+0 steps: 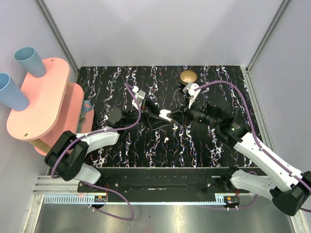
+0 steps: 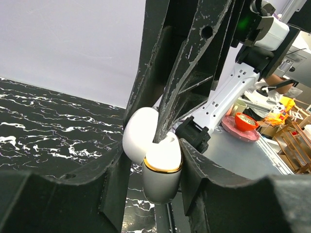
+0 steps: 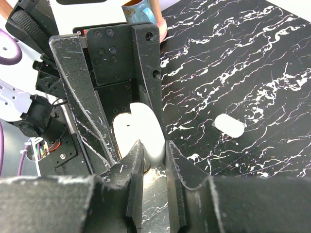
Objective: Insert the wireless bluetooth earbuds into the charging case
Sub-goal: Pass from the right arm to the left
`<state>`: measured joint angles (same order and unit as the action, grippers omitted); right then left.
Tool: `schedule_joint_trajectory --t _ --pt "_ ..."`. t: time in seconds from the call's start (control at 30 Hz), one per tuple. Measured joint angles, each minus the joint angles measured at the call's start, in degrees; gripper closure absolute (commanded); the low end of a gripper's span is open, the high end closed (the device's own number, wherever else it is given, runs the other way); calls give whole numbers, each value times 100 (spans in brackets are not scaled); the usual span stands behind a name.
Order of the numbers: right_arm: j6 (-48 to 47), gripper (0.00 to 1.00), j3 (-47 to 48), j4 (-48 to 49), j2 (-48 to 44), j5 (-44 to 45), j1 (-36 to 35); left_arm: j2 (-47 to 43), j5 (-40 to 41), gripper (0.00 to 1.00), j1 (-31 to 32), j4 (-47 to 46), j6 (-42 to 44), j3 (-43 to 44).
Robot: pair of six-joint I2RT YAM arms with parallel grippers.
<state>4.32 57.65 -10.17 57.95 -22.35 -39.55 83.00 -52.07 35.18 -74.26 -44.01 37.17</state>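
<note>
Mid-table, left gripper [image 2: 156,191] clamps the small white pebble-shaped plastic charging case [image 2: 163,170], lid open, while right gripper [image 3: 153,160], narrowed at its mouth, may pinch a bud (cannot tell); one glossy white plastic earbud [image 3: 229,125] lies loose on the black veined tabletop [image 3: 252,58], so seating probably calls for fine alignment.

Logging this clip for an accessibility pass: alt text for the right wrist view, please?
The right gripper pokes at the open white charging case, clamped in the left gripper. One white earbud lies loose on the black marbled tabletop to the right.
</note>
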Motion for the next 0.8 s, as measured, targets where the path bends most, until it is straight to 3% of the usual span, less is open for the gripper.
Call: schedule_joint_trajectory --t 0.3,0.33,0.4,0.67,0.8 --pt "70 100 -70 -7 -164 350 -24 0 138 54 0 0 61 0" --pt "92 100 -74 -4 -184 387 -24 0 149 63 0 0 63 0" --pt "96 100 -74 0 -208 444 -24 0 140 67 0 -2 63 0" --pt "151 100 -76 2 -212 492 -22 0 155 66 9 -20 85 -2" --pt "151 100 -76 2 -212 492 -22 0 157 60 9 -20 94 -2"
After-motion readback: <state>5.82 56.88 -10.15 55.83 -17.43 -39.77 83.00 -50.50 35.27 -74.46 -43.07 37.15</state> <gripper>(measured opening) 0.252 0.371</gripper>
